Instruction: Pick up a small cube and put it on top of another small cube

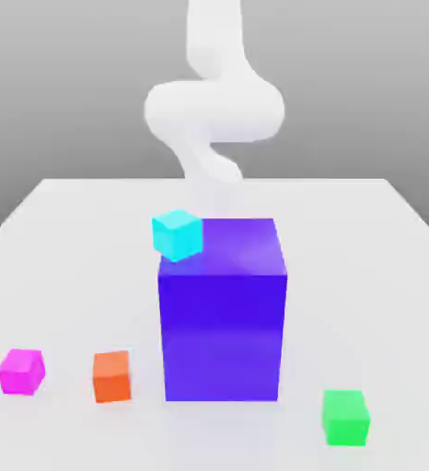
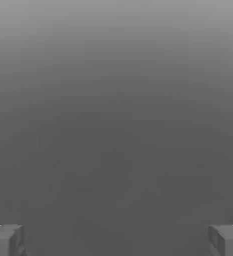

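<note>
While I watch from far away, biggest thing first:
Table (image 1: 62,248): white, under it all.
Blue-purple block (image 1: 223,322): my landmark.
Gripper (image 2: 116,240): fingers spread wide, holding nothing.
Green cube (image 1: 346,417): near the block's front corner, exterior view's right.
Pink cube (image 1: 21,371): well apart from the block, exterior view's left.

A white table (image 1: 80,239) carries a big blue-purple block (image 1: 223,336) near its middle. From the block, the orange cube (image 1: 111,375) sits at about eight o'clock, the pink cube (image 1: 20,371) farther out the same way, and the green cube (image 1: 345,417) at four o'clock.
</note>
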Action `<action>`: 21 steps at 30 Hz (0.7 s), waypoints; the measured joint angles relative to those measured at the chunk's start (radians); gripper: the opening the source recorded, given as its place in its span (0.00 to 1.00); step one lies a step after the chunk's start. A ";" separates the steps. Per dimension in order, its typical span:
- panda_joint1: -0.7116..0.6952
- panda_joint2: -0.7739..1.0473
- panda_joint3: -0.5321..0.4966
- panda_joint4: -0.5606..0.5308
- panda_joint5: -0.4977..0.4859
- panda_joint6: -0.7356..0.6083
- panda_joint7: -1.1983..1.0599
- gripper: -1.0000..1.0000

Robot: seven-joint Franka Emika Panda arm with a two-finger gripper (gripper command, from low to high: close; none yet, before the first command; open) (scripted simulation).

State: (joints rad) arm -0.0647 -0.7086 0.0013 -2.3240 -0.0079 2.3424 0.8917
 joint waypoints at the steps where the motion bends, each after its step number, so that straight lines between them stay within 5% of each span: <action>1: -0.027 0.039 -0.001 -0.010 -0.005 0.018 0.040 0.50; 14: -0.298 0.514 -0.068 -0.135 -0.047 0.238 0.517 0.50; 21: -0.429 0.768 -0.133 -0.202 0.007 0.356 0.718 0.50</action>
State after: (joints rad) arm -0.4941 0.0594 -0.1314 -2.5258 -0.0012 2.6985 1.6097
